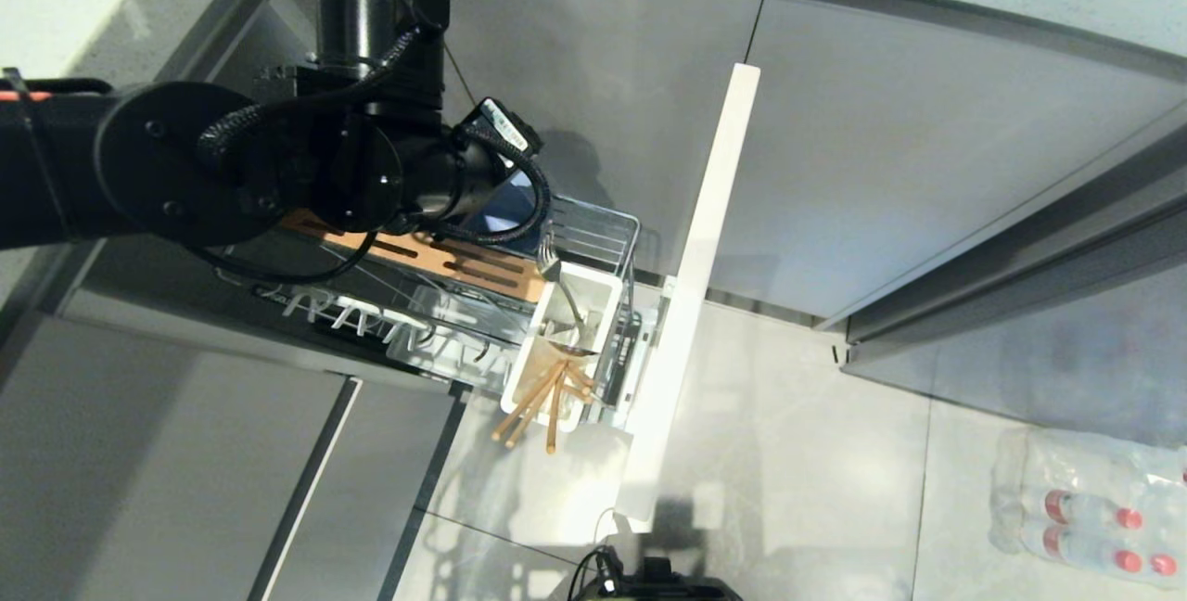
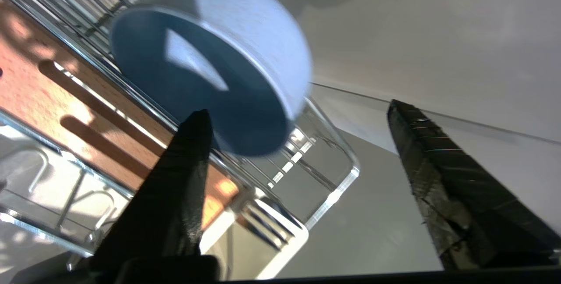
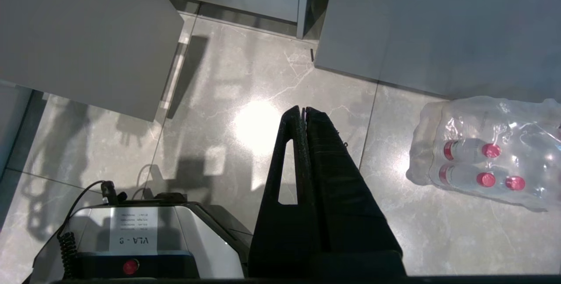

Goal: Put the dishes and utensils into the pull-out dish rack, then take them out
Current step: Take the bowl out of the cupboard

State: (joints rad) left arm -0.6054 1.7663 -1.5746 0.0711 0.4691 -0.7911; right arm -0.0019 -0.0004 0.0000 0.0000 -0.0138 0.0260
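The periwinkle-blue bowl [image 2: 210, 69] lies tilted, its opening toward the camera, on the wires of the pull-out dish rack [image 1: 593, 230] above the brown slotted strip [image 2: 87, 113]. My left gripper [image 2: 297, 109] hangs just behind it, open wide. One fingertip [image 2: 195, 139] overlaps the bowl's rim and the other stands well clear. In the head view my left arm hides most of the bowl [image 1: 508, 202]. The fork [image 1: 556, 272] and the chopsticks [image 1: 542, 397] stand in the white utensil cup [image 1: 607, 290]. My right gripper [image 3: 302, 109] is shut and parked over the floor.
The rack's narrow pale cabinet front [image 1: 695, 286] juts out to the right of the basket. White plate prongs [image 1: 362, 313] line the near side of the basket. A wrapped pack of water bottles [image 1: 1085, 508] lies on the floor at the right. My base [image 3: 144, 240] is below.
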